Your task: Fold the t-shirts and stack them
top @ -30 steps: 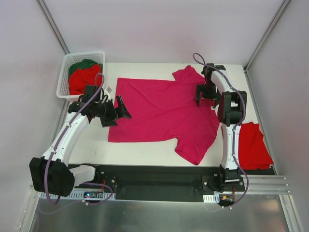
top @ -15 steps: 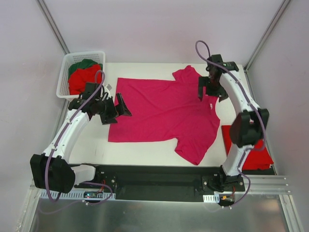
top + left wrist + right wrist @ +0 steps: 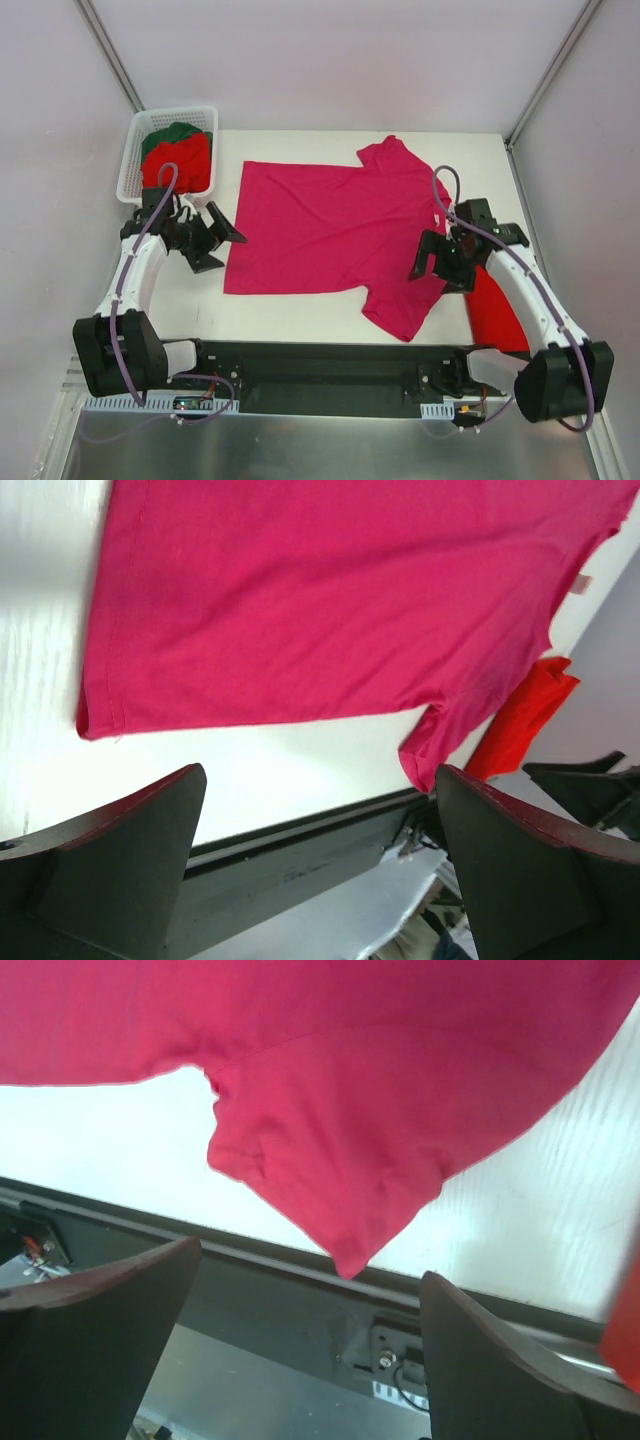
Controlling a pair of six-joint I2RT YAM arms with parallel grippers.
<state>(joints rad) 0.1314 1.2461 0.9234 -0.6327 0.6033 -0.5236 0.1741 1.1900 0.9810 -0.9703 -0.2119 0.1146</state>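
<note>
White table [image 3: 300, 310], black rail along its near edge. Magenta t-shirt [image 3: 330, 225] lies spread flat across the middle, hem toward the left, collar toward the right, one sleeve pointing to the far edge and the other to the near edge. Red t-shirt [image 3: 497, 315] lies folded at the near right, just beside the magenta sleeve. White basket [image 3: 128, 165] sits at the far left corner, apart from the magenta shirt.

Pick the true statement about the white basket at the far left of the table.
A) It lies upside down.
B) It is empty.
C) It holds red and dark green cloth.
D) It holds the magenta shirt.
C: the white basket stands upright with red cloth and dark green cloth inside, while the magenta shirt lies spread outside it.
</note>
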